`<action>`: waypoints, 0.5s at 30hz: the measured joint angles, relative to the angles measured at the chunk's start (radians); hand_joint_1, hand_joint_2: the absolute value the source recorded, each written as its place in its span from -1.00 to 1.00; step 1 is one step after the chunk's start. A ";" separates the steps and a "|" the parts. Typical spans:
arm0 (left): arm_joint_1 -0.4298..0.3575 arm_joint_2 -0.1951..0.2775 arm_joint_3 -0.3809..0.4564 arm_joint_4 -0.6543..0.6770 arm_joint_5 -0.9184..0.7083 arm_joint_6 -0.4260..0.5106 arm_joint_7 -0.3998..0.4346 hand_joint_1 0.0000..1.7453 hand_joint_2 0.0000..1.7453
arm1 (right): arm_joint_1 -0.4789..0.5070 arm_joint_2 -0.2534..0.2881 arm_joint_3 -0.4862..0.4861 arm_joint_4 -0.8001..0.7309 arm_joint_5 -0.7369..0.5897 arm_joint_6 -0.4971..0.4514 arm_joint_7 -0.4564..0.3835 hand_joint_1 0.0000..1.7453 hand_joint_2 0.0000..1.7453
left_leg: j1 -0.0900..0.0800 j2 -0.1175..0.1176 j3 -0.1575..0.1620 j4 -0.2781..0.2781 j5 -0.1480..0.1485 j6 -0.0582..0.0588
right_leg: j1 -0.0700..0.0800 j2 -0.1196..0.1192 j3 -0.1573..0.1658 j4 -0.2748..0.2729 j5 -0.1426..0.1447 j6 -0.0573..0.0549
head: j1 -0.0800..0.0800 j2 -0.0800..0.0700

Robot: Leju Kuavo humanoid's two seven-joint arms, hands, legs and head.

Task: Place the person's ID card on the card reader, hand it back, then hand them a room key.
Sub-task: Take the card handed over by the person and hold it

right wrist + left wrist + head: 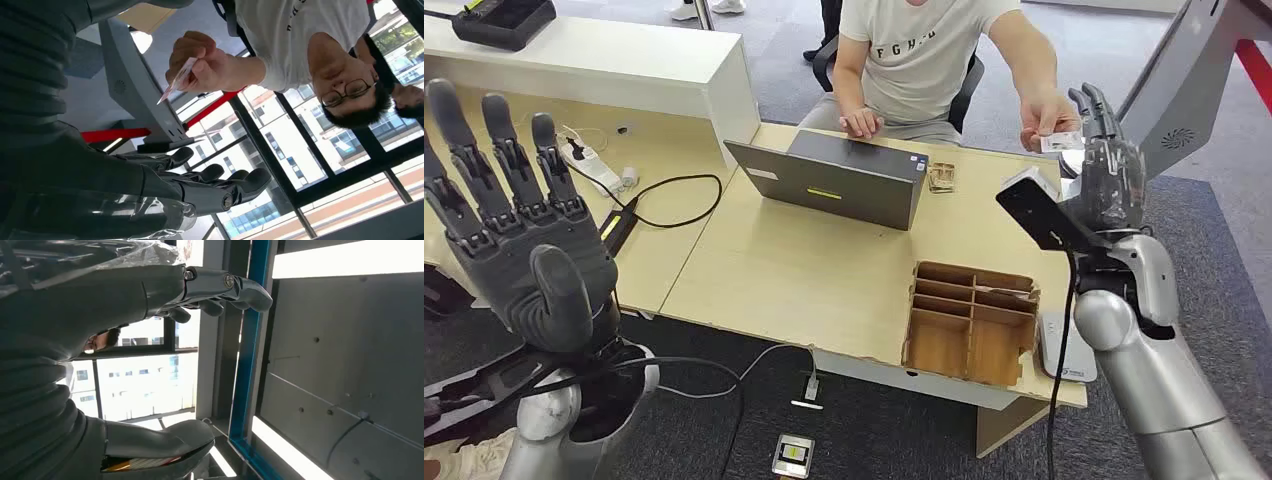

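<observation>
While the person's hand (1046, 118) holds the ID card (1061, 142) out past the far right corner of the worktop (824, 270), the right hand (1104, 165) stands raised just beside it, fingers (1096, 108) straight up and apart, grasping nothing. From the head view the card lies nearly flat, its long axis running across the picture, its free end toward the robot's hand; whether card and fingers touch I cannot tell. In the right wrist view the card (176, 82) is pinched at one end in the person's fingers, the other end slanting away from their palm, clear of the robot's fingers (215, 175). The left hand (519, 235) is lifted well to the left, above the adjoining lower desk, palm turned toward the camera, fingers spread and released, holding nothing. Between the two hands the worktop carries a laptop (834, 178) near its far edge and a wooden divided box (969, 320) at the near right edge, with bare board between them. A white flat device (1064, 350) lies just right of the box, at the worktop's right edge beneath the right forearm.
</observation>
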 joint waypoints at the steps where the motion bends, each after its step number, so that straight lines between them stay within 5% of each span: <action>1: -0.003 -0.003 0.001 0.001 0.001 -0.004 0.000 -1.00 1.00 | -0.014 0.004 0.003 0.020 0.000 0.004 0.004 -1.00 1.00 | 0.000 0.000 0.000 0.000 0.000 0.000 | 0.000 0.000 0.000 0.000 0.000 0.000 | 0.000 0.000; 15: -0.017 -0.028 0.018 0.012 0.008 0.033 0.000 -1.00 1.00 | -0.231 0.089 0.126 0.386 0.144 0.087 0.109 -1.00 1.00 | 0.000 -0.001 0.000 0.000 0.000 0.000 | 0.000 0.000 0.000 0.001 0.000 0.000 | 0.000 0.000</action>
